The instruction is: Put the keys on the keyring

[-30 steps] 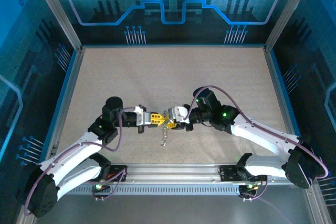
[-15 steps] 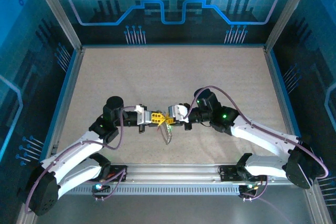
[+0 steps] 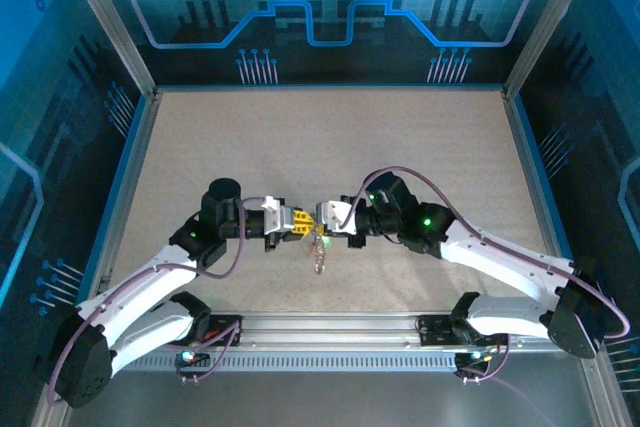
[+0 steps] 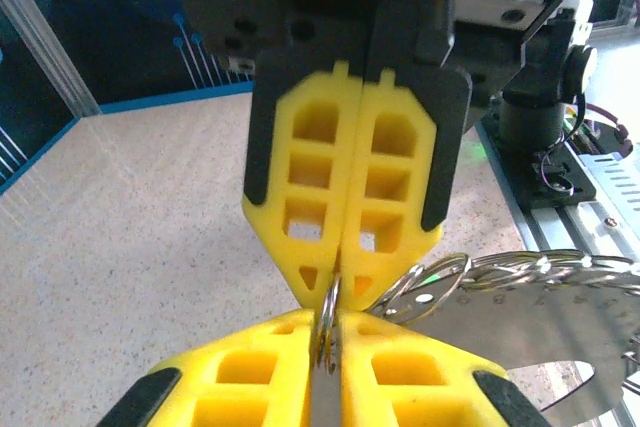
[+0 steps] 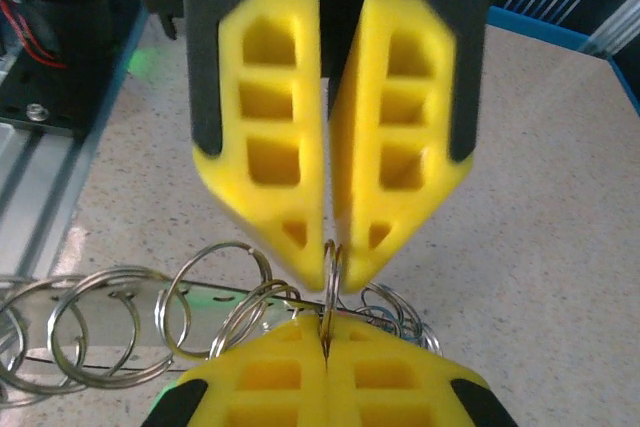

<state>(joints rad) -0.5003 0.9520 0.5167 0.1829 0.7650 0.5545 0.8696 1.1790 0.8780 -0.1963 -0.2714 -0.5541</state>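
Risk: only the right end effector (image 3: 321, 218) pinches the keyring (image 3: 318, 250), tip to tip with the slightly open left end effector; we expect a slip if either pulls.

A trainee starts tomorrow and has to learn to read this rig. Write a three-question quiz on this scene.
1. True or false: the left tool and the right tool face each other tip to tip over the table.
2. The keyring trails from the tips toward: A the far wall; B the table's near edge; C the left wall.
3. Name what the right tool pinches at its tips.

Key
1. True.
2. B.
3. The keyring, seen edge-on in the right wrist view.
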